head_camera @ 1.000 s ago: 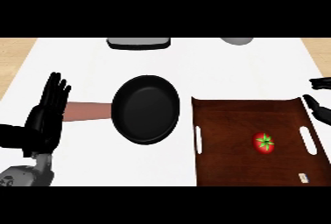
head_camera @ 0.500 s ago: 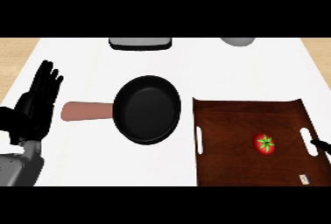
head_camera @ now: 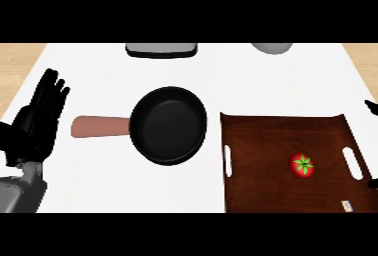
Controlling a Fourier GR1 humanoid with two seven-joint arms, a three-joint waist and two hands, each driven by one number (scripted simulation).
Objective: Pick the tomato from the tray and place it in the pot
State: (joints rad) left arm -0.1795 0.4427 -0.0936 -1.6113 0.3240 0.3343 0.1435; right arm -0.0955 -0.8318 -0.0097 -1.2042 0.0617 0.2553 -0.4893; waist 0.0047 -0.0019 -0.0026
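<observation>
Left hand [head_camera: 40,117] rests at the left edge, fingers straight and spread, holding nothing. Right hand [head_camera: 371,105] shows only slivers at the right edge; its state cannot be told. One tomato [head_camera: 302,165] lies on the one tray [head_camera: 280,130], right of centre. One pot [head_camera: 168,125] stands just beside the tray on the surface [head_camera: 295,85].

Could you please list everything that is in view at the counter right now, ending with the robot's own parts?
tomato: one, red with a green stalk, on the tray, right of its middle.
tray: one, dark brown with white handle slots, at the counter's right.
pan: one, black, its reddish-brown handle pointing left, left of the tray.
boxy thing: one, grey and black, far edge, cut off.
round thing: one, grey, far edge, cut off.
counter: one, white.
left hand: one, black, open, fingers up, rests at the left edge.
right hand: one, black, barely showing at the right edge.
</observation>
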